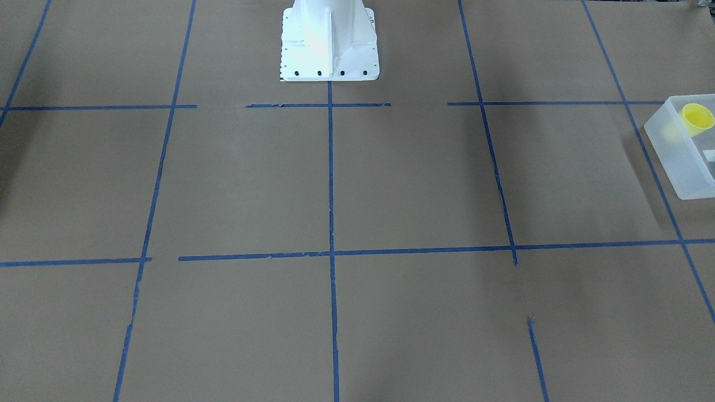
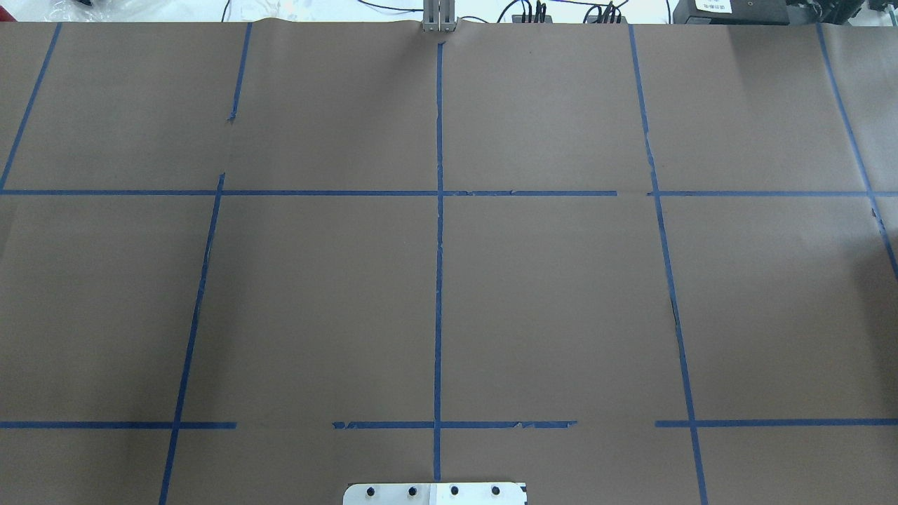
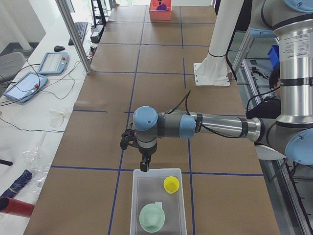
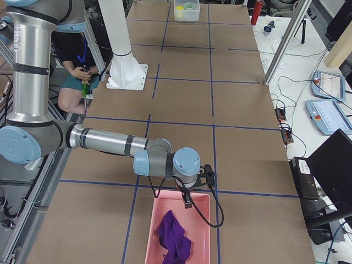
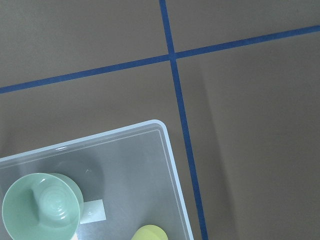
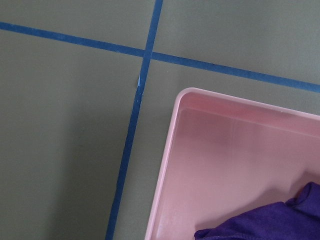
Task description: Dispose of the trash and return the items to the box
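Observation:
The frosted-white box [image 3: 135,196] stands at the table's end on my left side. It also shows in the front view [image 1: 678,167] and the left wrist view [image 5: 167,145]. The yellow cup [image 3: 171,184] lies inside it [image 1: 697,118] [image 5: 150,233], next to a pale green bowl [image 3: 152,218] [image 5: 42,206]. My left gripper [image 3: 145,167] hangs just above the box's far edge; I cannot tell whether it is open or shut. My right gripper [image 4: 188,203] hangs over the far edge of a pink tray [image 4: 148,231]; I cannot tell its state either.
The pink tray [image 6: 172,150] holds a purple cloth [image 4: 173,234] [image 6: 280,222]. The white robot base [image 1: 329,44] stands at the table's middle edge. Tablets [image 3: 24,85] and a metal post [image 3: 73,34] stand beyond the table's side. A seated person [image 4: 74,71] is behind the robot.

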You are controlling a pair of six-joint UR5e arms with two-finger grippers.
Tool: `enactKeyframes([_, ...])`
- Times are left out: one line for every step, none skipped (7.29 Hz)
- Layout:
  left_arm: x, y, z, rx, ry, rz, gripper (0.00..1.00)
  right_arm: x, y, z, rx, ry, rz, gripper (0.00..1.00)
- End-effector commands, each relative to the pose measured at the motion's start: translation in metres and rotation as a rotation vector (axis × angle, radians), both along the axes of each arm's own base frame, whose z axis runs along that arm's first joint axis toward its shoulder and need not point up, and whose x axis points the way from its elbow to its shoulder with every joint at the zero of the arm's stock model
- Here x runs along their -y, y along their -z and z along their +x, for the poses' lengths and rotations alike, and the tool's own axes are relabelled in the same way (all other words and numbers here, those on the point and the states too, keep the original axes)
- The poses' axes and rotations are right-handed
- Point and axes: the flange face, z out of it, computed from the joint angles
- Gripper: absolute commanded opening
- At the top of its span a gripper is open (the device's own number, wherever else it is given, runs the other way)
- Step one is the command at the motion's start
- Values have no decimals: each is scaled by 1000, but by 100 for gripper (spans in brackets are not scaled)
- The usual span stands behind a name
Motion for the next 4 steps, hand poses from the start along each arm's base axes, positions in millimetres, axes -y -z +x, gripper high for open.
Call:
enactKeyframes([1, 1, -1, 0, 2, 2, 100, 1, 0, -3, 0, 6, 0, 100])
enactKeyframes([0, 1, -3, 0, 8, 2, 100, 1, 0, -3, 0, 6, -2, 100])
enactKeyframes([1, 2, -3, 0, 8, 4, 100, 1, 0, -4, 0, 8, -2, 100])
enactKeyframes([1, 2, -3, 0, 8, 4, 100, 1, 0, -4, 2, 8, -2, 100])
